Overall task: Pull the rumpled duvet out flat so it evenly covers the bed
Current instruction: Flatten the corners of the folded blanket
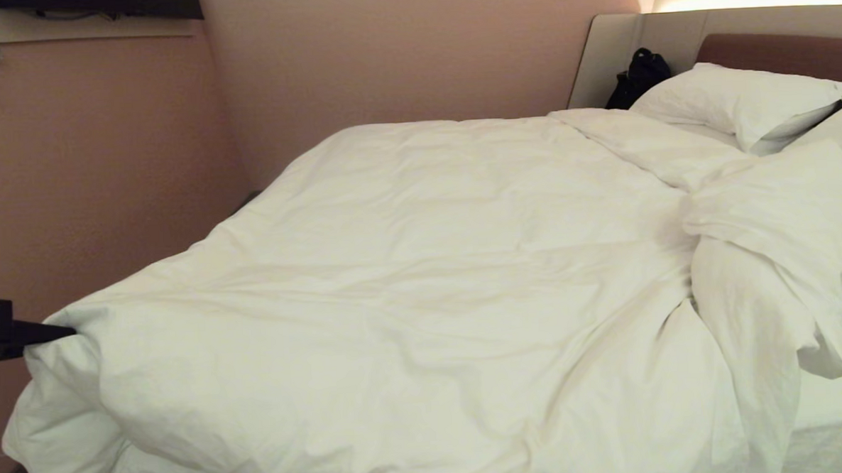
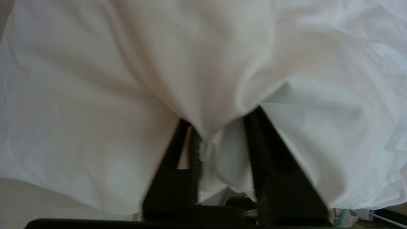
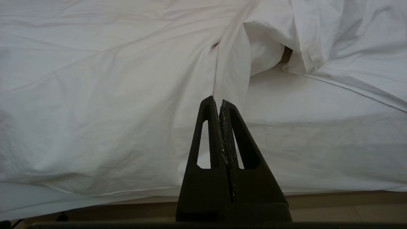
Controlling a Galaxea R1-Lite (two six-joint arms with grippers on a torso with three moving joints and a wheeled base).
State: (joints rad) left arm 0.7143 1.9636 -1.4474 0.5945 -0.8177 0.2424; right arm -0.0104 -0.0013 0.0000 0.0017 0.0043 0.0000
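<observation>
Here we are seeing the duvet (image 1: 409,280) lying across the bed (image 1: 837,410), pink wall (image 1: 105,172) upper left; left gripper (image 2: 222,140) parted around a fold, right gripper (image 3: 219,103) pressed together.

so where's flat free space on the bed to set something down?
Broad smooth middle of the duvet, between the far wall and the bunched fold. Crowded: the head end with pillows and black bag; the near-left corner, where the left gripper has cloth between its fingers.
</observation>
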